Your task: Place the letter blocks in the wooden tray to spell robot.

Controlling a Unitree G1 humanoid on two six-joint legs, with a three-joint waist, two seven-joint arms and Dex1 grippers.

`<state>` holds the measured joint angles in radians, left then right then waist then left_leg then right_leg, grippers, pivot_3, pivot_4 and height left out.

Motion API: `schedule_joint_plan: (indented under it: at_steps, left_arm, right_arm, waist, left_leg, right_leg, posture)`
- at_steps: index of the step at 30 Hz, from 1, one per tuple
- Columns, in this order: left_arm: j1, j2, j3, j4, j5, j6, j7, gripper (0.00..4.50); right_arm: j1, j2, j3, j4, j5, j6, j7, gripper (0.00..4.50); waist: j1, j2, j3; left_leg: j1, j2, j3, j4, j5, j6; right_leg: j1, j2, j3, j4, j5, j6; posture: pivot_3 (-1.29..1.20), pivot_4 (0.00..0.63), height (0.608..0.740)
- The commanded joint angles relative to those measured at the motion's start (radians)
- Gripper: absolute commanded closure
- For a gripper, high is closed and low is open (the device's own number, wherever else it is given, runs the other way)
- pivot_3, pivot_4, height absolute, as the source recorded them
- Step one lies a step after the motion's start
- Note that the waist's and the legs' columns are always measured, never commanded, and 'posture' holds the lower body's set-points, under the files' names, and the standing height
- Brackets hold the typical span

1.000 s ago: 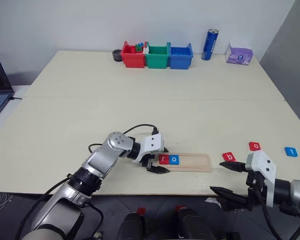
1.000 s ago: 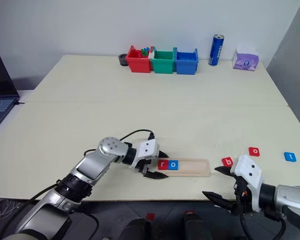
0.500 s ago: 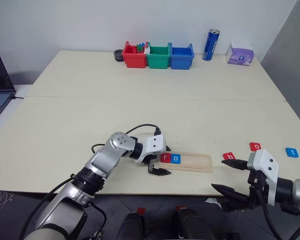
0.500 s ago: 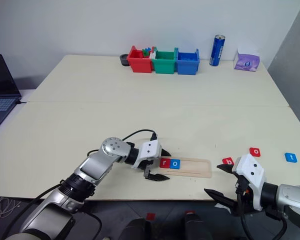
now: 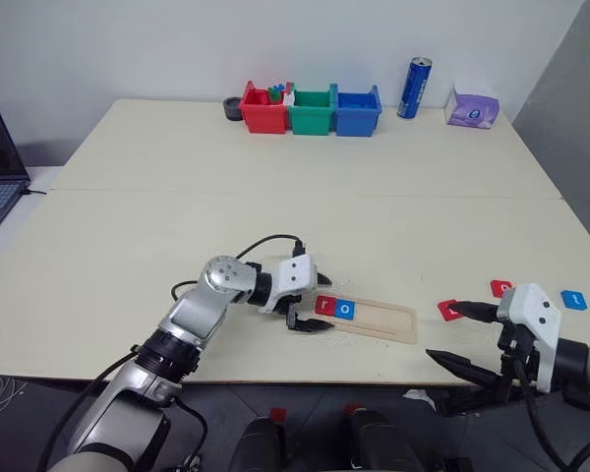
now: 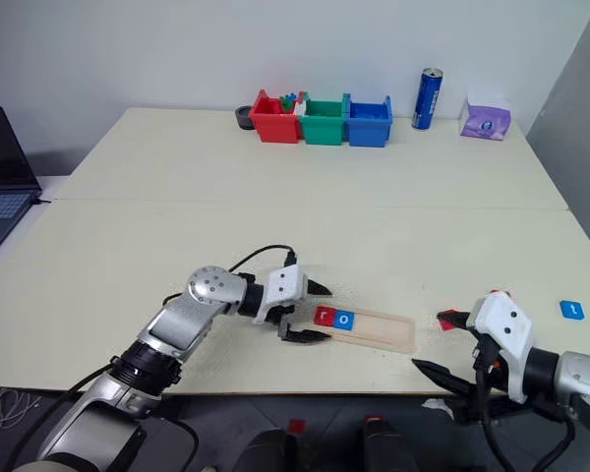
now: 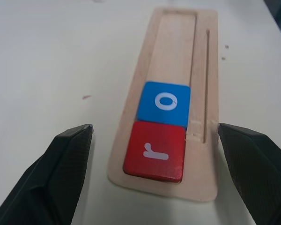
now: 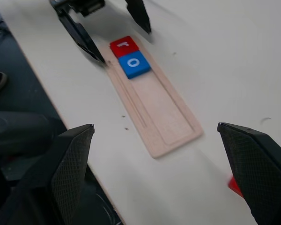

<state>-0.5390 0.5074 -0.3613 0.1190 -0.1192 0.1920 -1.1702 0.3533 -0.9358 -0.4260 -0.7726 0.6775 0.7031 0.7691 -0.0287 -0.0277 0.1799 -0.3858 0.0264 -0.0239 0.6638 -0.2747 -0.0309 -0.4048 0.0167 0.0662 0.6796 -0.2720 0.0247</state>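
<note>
Left wrist view: you see the wooden tray (image 7: 167, 108) with the red "r" block (image 7: 154, 151) at its near end and the blue "o" block (image 7: 164, 101) touching it; three slots beyond them are bare.
Left pincer (image 5: 309, 304): spread wide, holding nothing, its fingers straddling the tray's "r" end.
Right pincer (image 5: 463, 337): also spread wide and empty, at the bench's front edge beyond the tray's free end.
Loose blocks: the red "b" block (image 5: 449, 310) lies just past the tray's free end, by your right pincer's upper finger; a second red block (image 5: 499, 287) and the blue "t" block (image 5: 572, 299) lie further right.
Tray angle: it sits slightly askew on the bench (image 5: 295, 226).
Risk, left side: lifting away carelessly could catch the rim, because your fingers bracket the tray closely; that would skew it or jolt the "r" and "o".
Risk, right side: the "b" is thin and flat, so your fingers may slide it instead of lifting it.
Risk, order: two red blocks sit close together; taking the wrong one would misspell the word.
</note>
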Motion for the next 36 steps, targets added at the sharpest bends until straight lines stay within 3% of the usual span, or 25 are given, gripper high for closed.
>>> schedule_joint_plan:
  at_steps: [1,6,9,18,28,36]
  left_arm:
    - [0.027,0.02,0.07,-0.094,-0.062,0.025,-0.001,0.02]
    - [0.09,0.049,0.117,-0.218,-0.132,0.114,0.003,0.02]
    - [0.138,0.085,0.129,-0.27,-0.142,0.122,-0.001,0.02]
    - [0.2,0.109,0.164,-0.276,-0.126,0.082,0.056,0.02]
    - [0.266,0.109,0.172,-0.331,-0.128,0.089,0.109,0.02]
    - [0.255,0.109,0.185,-0.298,-0.123,0.073,0.129,0.02]
  right_arm:
    - [0.0,-0.005,-0.027,0.034,-0.062,-0.043,0.012,0.0]
    - [-0.031,-0.017,0.033,0.111,-0.138,-0.091,0.037,0.0]
    - [-0.089,-0.078,0.122,0.223,-0.243,-0.166,0.092,0.0]
    - [-0.307,-0.102,0.289,0.482,-0.331,-0.206,0.18,0.0]
    - [-0.234,0.143,0.152,0.301,-0.218,0.075,-0.085,0.0]
    - [-0.201,0.324,0.152,0.253,-0.268,0.116,-0.314,0.0]
  waist:
    - [-0.001,0.0,0.0]
    - [-0.001,0.0,0.0]
    - [-0.004,0.0,0.0]
    - [0.0,0.0,0.0]
    - [0.001,0.0,0.0]
    - [0.0,0.001,0.0]
  left_leg:
    - [0.0,0.0,0.0,0.0,0.0,0.0]
    - [0.0,0.001,0.0,0.0,0.0,0.0]
    - [0.001,0.0,0.001,0.0,0.0,0.0]
    - [0.002,0.0,0.001,0.0,0.0,0.0]
    - [0.001,0.002,0.0,0.0,0.0,0.0]
    - [0.002,0.002,0.001,0.0,0.0,0.0]
  right_leg:
    - [0.0,0.0,0.0,0.0,0.0,0.0]
    - [0.0,0.0,0.0,0.0,0.0,0.0]
    - [0.0,0.0,0.0,0.0,0.0,0.0]
    - [0.0,-0.001,0.001,0.001,0.0,0.0]
    - [0.0,-0.001,0.002,0.001,0.0,0.0]
    - [0.0,-0.001,0.003,0.001,0.0,0.0]
  posture:
    - [0.0,0.15,0.74]
    - [0.0,0.15,0.74]
    - [0.0,0.15,0.74]
    - [0.0,0.15,0.74]
    - [0.0,0.15,0.74]
    - [0.0,0.15,0.74]
